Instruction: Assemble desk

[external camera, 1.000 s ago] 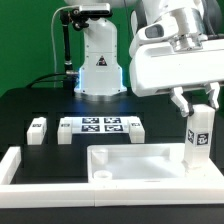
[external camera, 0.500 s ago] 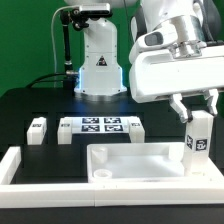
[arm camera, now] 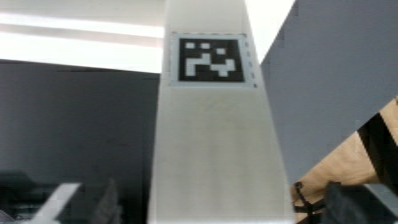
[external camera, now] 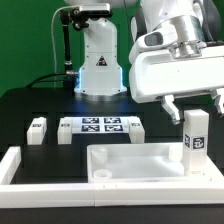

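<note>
The white desk tabletop (external camera: 135,165) lies flat at the front, rim up. One leg block (external camera: 196,141) stands upright at its right-hand end in the exterior view, a tag on its side face. My gripper (external camera: 195,104) hovers just above it, open, a finger on each side and clear of the block. In the wrist view the same leg (arm camera: 214,140) fills the middle, its tag (arm camera: 214,58) facing the camera, between the spread fingers (arm camera: 338,196). Three more leg blocks (external camera: 38,128) (external camera: 66,130) (external camera: 135,127) lie on the black table behind.
The marker board (external camera: 100,125) lies flat between the loose legs. A low white border wall (external camera: 18,168) runs along the front and left of the tabletop. The robot base (external camera: 98,65) stands at the back.
The jaws have spread apart and let go of the upright leg, which stays standing on the tabletop's right end. The hand has barely shifted.
</note>
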Robot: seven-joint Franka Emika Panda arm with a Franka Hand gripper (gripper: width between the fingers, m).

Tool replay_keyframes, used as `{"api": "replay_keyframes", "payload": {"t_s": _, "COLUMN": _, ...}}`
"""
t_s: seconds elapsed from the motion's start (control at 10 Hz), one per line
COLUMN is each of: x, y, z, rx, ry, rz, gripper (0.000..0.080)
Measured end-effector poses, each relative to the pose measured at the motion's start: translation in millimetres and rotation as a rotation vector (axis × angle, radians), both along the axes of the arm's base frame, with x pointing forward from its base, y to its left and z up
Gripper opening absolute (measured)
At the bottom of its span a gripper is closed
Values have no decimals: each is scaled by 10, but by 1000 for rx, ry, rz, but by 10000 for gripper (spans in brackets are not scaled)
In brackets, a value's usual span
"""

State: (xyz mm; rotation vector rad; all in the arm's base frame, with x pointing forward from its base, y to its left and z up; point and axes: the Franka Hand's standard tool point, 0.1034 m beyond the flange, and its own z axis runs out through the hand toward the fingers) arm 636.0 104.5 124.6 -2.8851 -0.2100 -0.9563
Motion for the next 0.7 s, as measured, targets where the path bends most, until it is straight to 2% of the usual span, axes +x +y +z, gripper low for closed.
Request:
{"api": "replay_keyframes", "payload": {"t_s": 0.6, "x": -2, "y": -2, "z": 0, "rx": 0, "ry": 5, "rz": 0, "gripper": 649}}
{"api": "replay_keyframes", "payload": {"t_s": 0.7, "x": -6, "y": 0, "z": 20, "rx": -2, "ry": 44, "rz": 5, "gripper": 649}}
